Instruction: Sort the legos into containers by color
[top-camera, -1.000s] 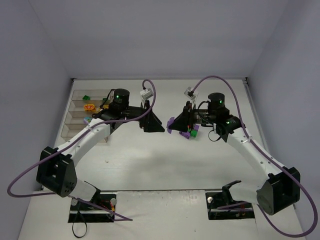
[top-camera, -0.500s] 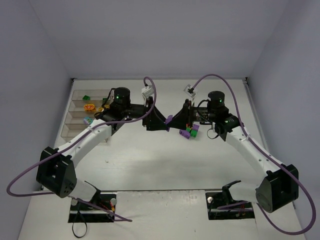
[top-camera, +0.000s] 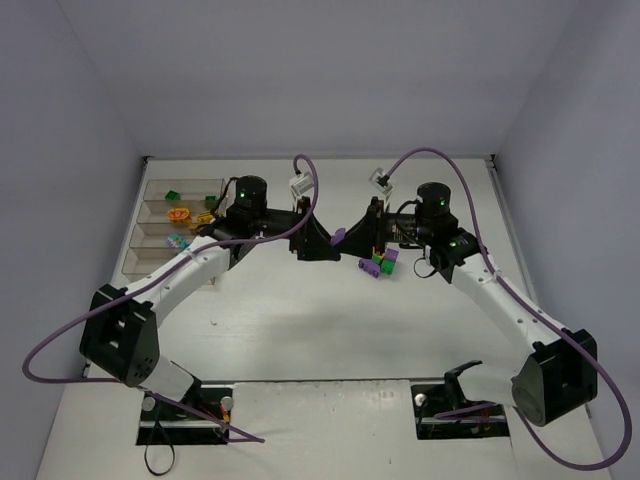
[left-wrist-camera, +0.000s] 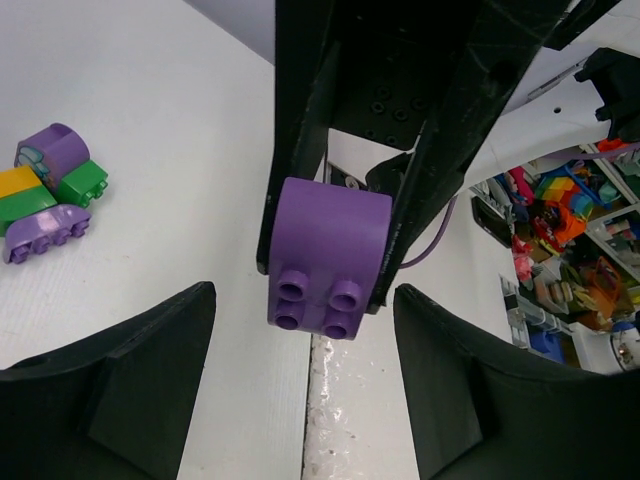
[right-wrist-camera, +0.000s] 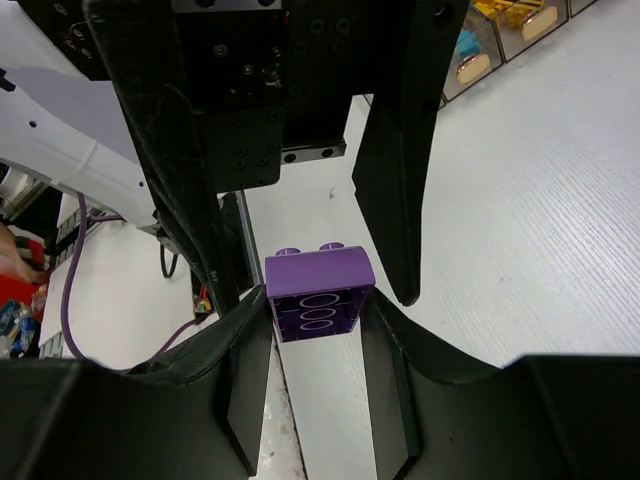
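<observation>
Since 1 s ago my left arm has edged slightly right, and both grippers meet at ctr of top view. My right gripper (right-wrist-camera: 318, 318) pinches the purple brick (left-wrist-camera: 328, 262); my left gripper (left-wrist-camera: 302, 305) gapes wide around it, probably not touching. Handover step. Next: close left, release right, carry to containers (top-camera: 148, 232), upper left.

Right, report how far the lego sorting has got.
Done: green, orange and teal legos lie in the containers. In hand: the right hand grips a purple brick mid-air, the open left hand flanking it. Left: that brick, plus a purple, green and yellow cluster on the table.
</observation>
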